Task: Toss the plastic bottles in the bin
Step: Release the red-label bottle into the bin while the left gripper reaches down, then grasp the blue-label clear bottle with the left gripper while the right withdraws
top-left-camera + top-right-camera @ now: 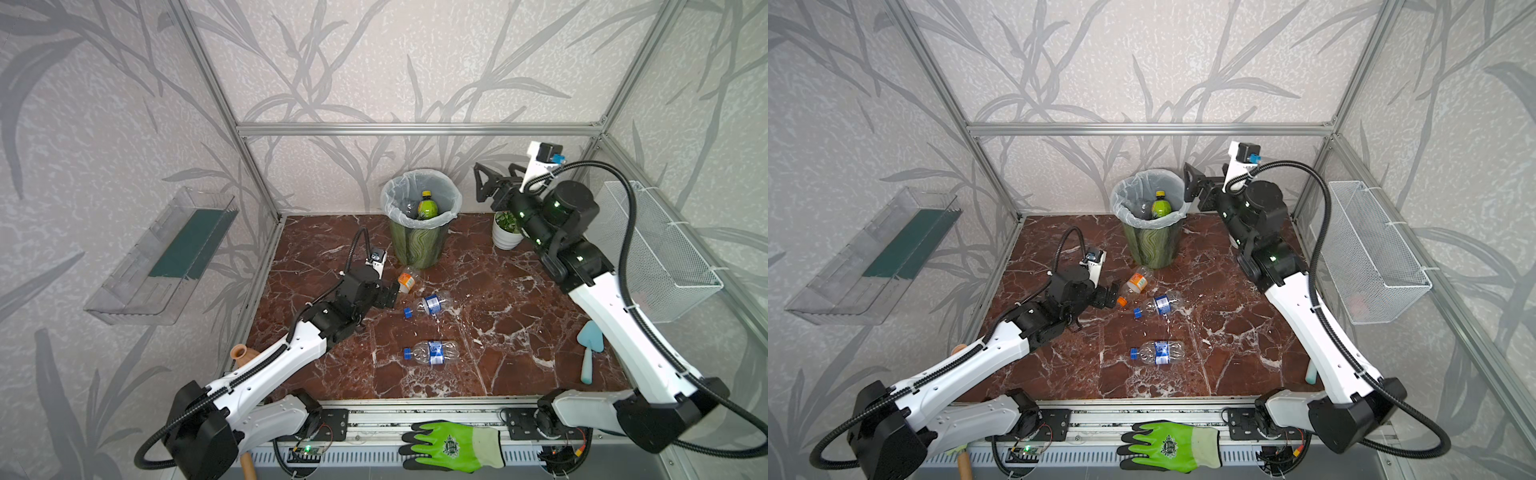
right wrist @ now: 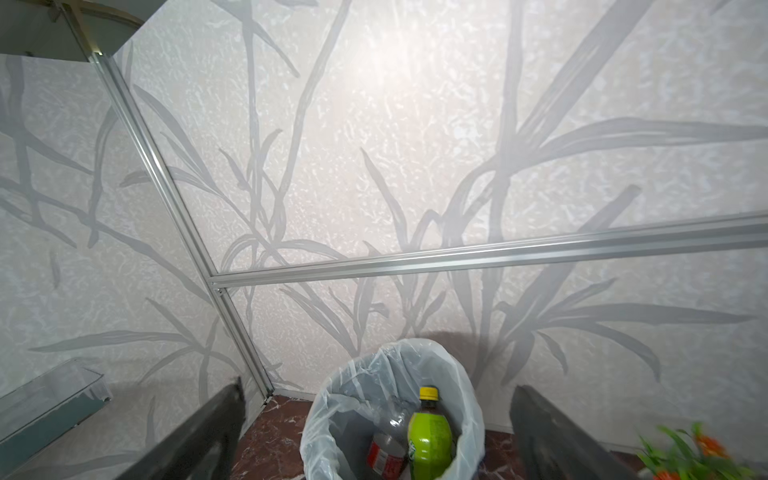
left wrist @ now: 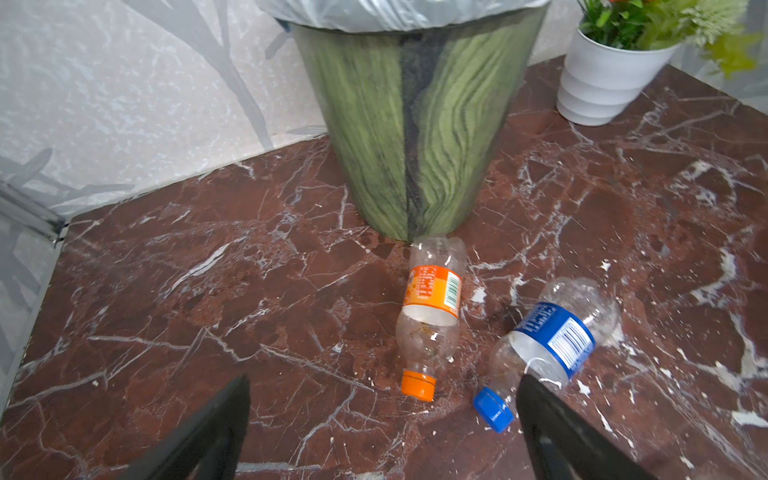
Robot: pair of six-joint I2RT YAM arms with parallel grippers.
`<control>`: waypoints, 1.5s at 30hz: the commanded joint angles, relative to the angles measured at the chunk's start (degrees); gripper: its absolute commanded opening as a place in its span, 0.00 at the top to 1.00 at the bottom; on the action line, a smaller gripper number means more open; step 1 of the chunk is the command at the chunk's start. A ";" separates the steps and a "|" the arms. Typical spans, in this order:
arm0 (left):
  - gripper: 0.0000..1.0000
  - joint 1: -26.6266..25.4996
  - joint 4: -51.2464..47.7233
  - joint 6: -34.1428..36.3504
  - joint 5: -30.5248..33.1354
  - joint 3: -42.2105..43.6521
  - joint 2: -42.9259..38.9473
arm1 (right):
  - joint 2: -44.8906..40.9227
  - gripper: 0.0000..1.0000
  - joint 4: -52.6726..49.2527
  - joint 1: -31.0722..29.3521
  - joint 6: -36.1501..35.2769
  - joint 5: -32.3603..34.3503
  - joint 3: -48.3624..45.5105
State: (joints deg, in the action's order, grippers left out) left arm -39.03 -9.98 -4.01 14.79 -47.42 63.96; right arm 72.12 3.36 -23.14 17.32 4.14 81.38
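Top views: bin (image 1: 419, 245) (image 1: 1152, 245) at the back wall, liner over its rim. Green bottle (image 1: 426, 205) (image 1: 1160, 205) stands inside it. 3 bottles lie on the table (image 1: 519, 311): orange bottle (image 1: 406, 280) (image 1: 1136, 284) just in front of the bin, blue bottle (image 1: 432, 304) (image 1: 1158, 305) beside it, 2nd blue bottle (image 1: 434, 353) (image 1: 1160, 353) nearer the front, apart from both. Left gripper (image 1: 388, 296) (image 1: 1111, 296) is low, spread and empty, just beside the orange bottle's cap. Right gripper (image 1: 496, 172) (image 1: 1196, 183) is raised beside the bin rim, spread and empty.

Left wrist: left gripper (image 3: 384, 380) released, nothing between the fingers (image 3: 224, 415). Orange bottle (image 3: 432, 307) has its cap toward the gripper and its base at the bin's (image 3: 374, 124) foot. Blue bottle (image 3: 548, 340) has its cap next to 1 finger. Pot (image 3: 602, 83) near the bin.

Right wrist: right gripper (image 2: 378, 388) released, empty. Bin (image 2: 316, 415) is below, with the green bottle (image 2: 430, 440) and a red bottle (image 2: 386, 453) inside.
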 commanded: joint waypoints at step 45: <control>0.09 -22.58 -16.16 24.40 -17.70 -16.56 37.92 | -31.87 0.01 -3.01 15.45 30.23 3.42 -61.08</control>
State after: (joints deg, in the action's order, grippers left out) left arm -61.45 -24.40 18.00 -3.11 -62.17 100.31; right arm 40.82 -0.27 -8.10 47.16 7.86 19.86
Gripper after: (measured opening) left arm 0.907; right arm 0.994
